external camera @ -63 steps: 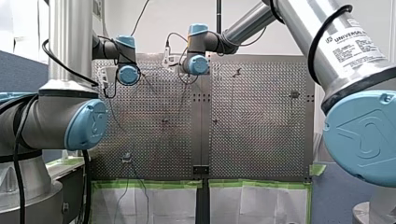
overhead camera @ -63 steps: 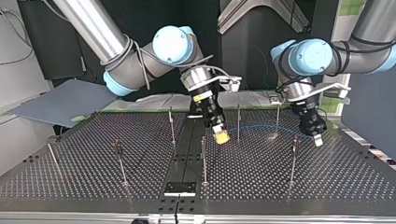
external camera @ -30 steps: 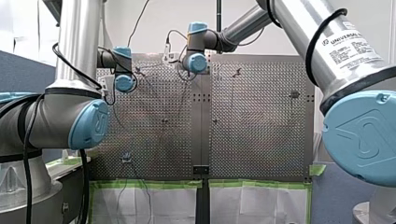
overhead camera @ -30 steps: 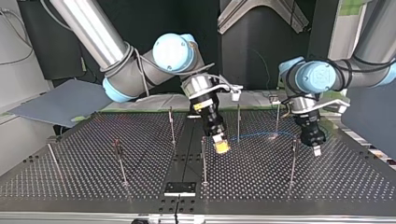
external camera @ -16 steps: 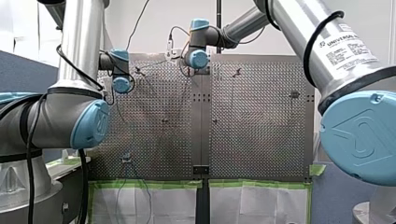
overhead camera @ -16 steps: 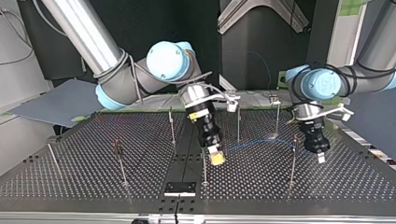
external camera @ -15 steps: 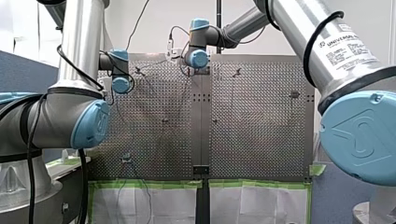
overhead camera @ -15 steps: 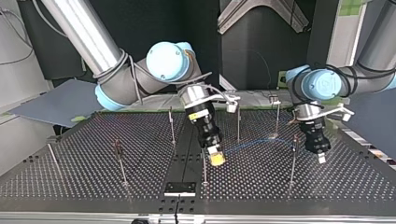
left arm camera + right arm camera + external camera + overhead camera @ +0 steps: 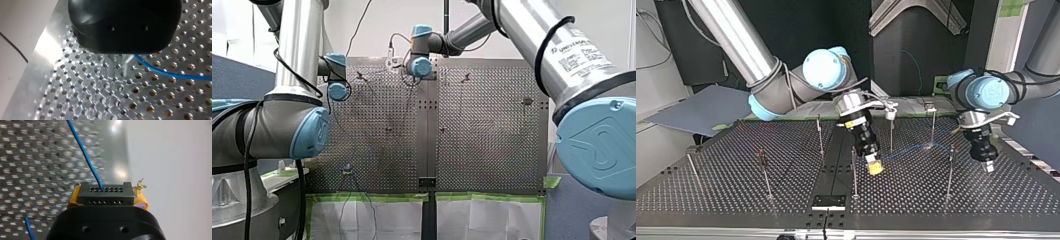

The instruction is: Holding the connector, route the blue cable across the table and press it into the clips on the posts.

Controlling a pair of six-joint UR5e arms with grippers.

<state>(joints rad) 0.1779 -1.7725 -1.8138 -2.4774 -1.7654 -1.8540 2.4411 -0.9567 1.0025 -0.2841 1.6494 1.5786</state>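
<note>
Clamping the black connector [image 9: 104, 193] between their yellow pads [image 9: 74, 198], my right arm's jaws are clenched on its two sides, with its face of small holes turned away from the wrist. The blue cable [image 9: 82, 152] leaves a hole in that face and runs ahead toward 11 o'clock over the perforated worktop [image 9: 30, 165]. In the top view these jaws hang tilted, low over the worktop, with a near post [image 9: 854, 172] at their 9 o'clock. From the pads the cable climbs toward 2 o'clock, near the foot of a farther post [image 9: 892, 135]. It then bends across toward my left arm's jaws at 3 o'clock, beside a third post [image 9: 950, 170]. In the left wrist view the cable comes out from beside the metal fingers [image 9: 127, 63] toward 4 o'clock, close over the worktop. Whether those jaws are clenched on it I cannot tell.
</note>
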